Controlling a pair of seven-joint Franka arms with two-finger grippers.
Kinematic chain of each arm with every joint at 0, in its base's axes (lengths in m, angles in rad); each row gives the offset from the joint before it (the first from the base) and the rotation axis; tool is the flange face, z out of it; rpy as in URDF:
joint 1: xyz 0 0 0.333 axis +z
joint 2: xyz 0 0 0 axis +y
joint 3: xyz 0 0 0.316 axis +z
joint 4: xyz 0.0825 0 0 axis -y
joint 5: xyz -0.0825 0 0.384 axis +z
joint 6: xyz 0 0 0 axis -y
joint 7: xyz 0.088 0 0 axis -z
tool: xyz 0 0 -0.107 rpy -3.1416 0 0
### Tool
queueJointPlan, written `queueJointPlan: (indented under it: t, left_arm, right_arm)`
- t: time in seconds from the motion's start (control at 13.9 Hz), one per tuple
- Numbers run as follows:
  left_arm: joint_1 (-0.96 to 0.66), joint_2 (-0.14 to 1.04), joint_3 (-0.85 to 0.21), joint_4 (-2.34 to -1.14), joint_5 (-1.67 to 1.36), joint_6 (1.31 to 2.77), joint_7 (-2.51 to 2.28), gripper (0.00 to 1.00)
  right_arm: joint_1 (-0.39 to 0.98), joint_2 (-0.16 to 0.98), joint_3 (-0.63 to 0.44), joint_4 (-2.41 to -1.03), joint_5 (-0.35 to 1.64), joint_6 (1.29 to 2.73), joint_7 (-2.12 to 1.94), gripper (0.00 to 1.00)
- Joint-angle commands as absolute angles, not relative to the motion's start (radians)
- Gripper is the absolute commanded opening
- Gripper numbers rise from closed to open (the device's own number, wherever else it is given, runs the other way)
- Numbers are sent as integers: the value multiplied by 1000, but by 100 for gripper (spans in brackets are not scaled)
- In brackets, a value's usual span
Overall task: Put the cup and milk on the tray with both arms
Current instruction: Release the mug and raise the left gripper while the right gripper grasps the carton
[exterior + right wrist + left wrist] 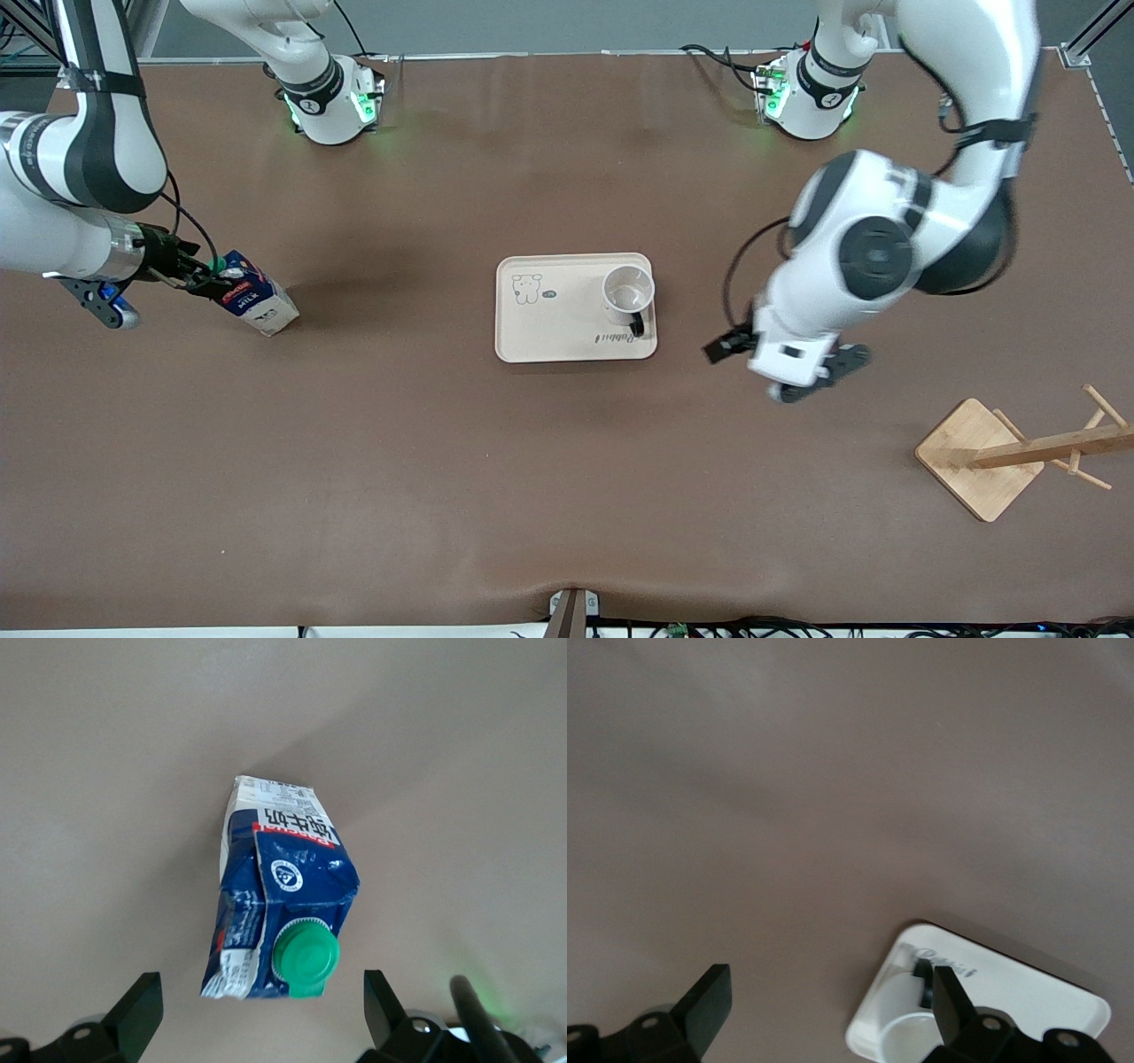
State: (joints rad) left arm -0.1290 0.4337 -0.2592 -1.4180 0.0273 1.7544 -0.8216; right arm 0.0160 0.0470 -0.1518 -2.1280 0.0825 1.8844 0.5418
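The cream tray (554, 332) lies mid-table, and the white cup (629, 294) stands on its end toward the left arm, black handle turned to the front camera. My left gripper (733, 345) hangs open and holds nothing, over bare table beside that end of the tray. In the left wrist view the left gripper (830, 1005) shows spread fingers, with the tray (1045, 1003) and cup (908, 1035) off to one side. The milk (257, 304) stands toward the right arm's end. My right gripper (200, 281) is open just above the carton's top; the right gripper (261, 1010) has the milk (283, 895) ahead of its fingertips, untouched.
A wooden rack (979, 456) with pegs stands toward the left arm's end, nearer the front camera than the tray. The brown table (425, 461) stretches wide between the milk and the tray. Both arm bases sit along the table's edge farthest from the front camera.
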Motion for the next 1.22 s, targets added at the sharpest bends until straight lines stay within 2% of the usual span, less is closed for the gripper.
queueJointPlan:
  t: [0.0,0.14,0.36,0.43,0.5,0.58,0.79,0.93,1.15]
  left_arm:
    - [-42,382,-265,-1405,48,1697,-759,100]
    - [39,345,-268,-1405,48,1680,-671,100]
    - [141,290,-268,-1407,48,1631,-514,100]
    - [152,270,-267,-1407,48,1618,-512,100]
    - [155,258,-265,-1405,48,1606,-511,100]
    - [169,241,-265,-1405,46,1603,-506,100]
    - [227,224,-270,-1405,44,1605,-375,100]
    - [256,213,-273,-1404,43,1603,-269,100]
    - [236,163,-229,-1408,41,1605,-184,100]
  right_arm:
    - [18,-23,-150,-2241,80,1966,563,100]
    - [14,-17,-150,-2243,80,1974,563,100]
    - [5,-15,-152,-2275,80,2065,565,100]
    - [-1,-14,-150,-2281,80,2065,566,85]
    - [-2,-14,-150,-2293,80,2068,566,55]
    - [0,-14,-150,-2296,80,2069,566,43]
    - [5,-15,-150,-2295,81,2057,565,27]
    - [8,-21,-149,-2274,84,2024,564,27]
    - [72,-12,-149,-2095,89,1842,566,26]
